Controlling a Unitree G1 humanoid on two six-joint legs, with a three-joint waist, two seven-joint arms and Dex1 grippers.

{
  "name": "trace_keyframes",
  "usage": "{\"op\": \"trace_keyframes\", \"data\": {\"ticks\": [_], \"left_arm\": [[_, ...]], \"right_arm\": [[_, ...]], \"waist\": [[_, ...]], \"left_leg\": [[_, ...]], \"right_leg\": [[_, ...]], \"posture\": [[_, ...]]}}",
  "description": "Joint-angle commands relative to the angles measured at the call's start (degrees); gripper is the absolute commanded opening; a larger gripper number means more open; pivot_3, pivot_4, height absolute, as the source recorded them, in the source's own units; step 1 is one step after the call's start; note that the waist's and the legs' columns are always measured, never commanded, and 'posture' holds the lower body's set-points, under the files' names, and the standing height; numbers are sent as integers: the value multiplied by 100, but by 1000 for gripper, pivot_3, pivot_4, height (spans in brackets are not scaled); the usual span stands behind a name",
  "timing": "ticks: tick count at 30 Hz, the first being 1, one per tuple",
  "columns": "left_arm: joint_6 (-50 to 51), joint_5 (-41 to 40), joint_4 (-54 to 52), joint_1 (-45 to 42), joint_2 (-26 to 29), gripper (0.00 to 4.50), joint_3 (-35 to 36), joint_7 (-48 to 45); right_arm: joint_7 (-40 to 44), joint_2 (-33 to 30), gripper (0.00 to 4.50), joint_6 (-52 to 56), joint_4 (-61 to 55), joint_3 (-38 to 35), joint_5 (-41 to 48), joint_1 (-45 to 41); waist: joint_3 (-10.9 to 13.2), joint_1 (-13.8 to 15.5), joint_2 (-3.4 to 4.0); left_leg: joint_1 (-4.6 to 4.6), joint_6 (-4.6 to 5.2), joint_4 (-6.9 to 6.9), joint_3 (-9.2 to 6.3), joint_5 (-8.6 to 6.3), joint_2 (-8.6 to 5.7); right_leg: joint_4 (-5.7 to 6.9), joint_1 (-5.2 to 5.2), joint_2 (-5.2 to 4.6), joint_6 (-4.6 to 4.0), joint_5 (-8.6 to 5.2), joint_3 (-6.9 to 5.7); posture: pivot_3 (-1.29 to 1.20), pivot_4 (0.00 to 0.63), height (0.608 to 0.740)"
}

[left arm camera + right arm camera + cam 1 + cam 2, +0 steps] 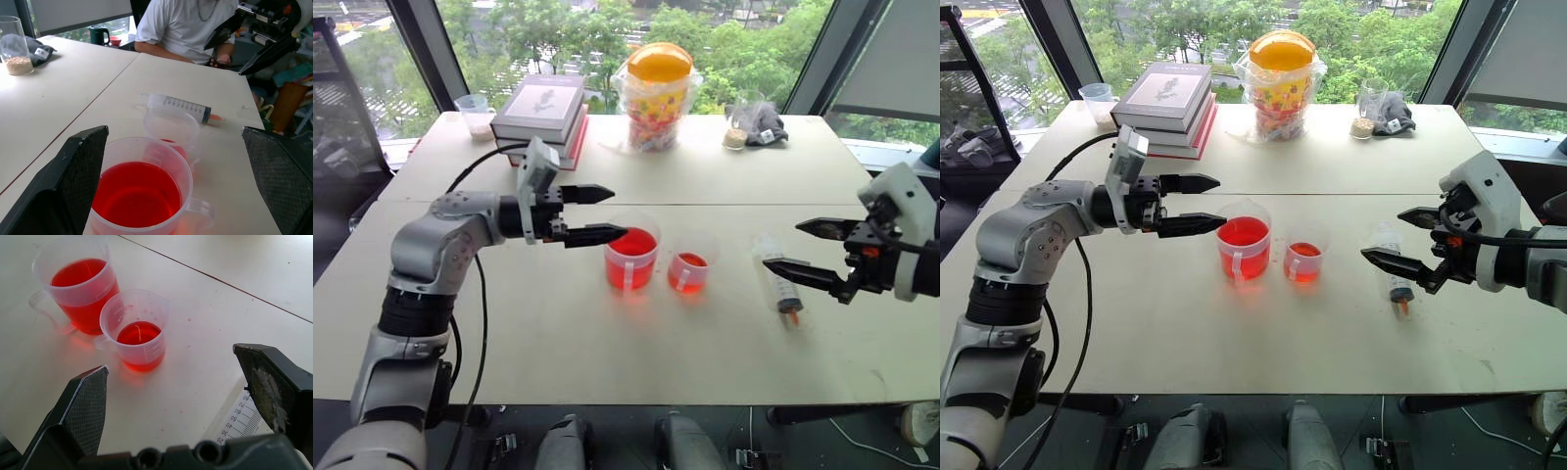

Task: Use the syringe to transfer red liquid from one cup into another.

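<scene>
The larger clear cup (631, 257), well filled with red liquid (136, 195), stands mid-table. Just right of it is the smaller cup (690, 271), which holds a little red liquid (138, 333). Further right, the clear syringe (777, 281) lies flat on the table with its orange tip toward the front edge. My left gripper (617, 212) is open and level, its fingertips just left of the larger cup's rim. My right gripper (781, 245) is open above the syringe, holding nothing.
At the back of the table are stacked books (543, 113), a bagged jar with a yellow lid (656, 93), a small cup with whitish contents (475, 116), a glass of grains (737, 132) and a dark cloth (766, 122). A person in a white shirt (181, 24) sits beyond the table's right end.
</scene>
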Motion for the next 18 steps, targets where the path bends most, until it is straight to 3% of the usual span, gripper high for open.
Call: {"op": "trace_keyframes", "data": {"ticks": [1, 18], "left_arm": [[-60, -113, 6, -192, 14, 4500, 147, -87], [-35, -21, 145, -446, 166, 4500, 62, -439]], "right_arm": [[-64, -85, 4486, 34, -139, -307, 85, 17], [-335, 152, 4486, 126, -432, -895, 264, 649]], "waist": [[0, 1, 0], [0, -2, 0]], "left_leg": [[0, 0, 0, 0, 0, 0], [0, 0, 0, -2, 0, 0]], "right_leg": [[0, 0, 0, 0, 0, 0], [0, 1, 2, 5, 2, 0]], "posture": [[0, 150, 740], [0, 150, 740]]}}
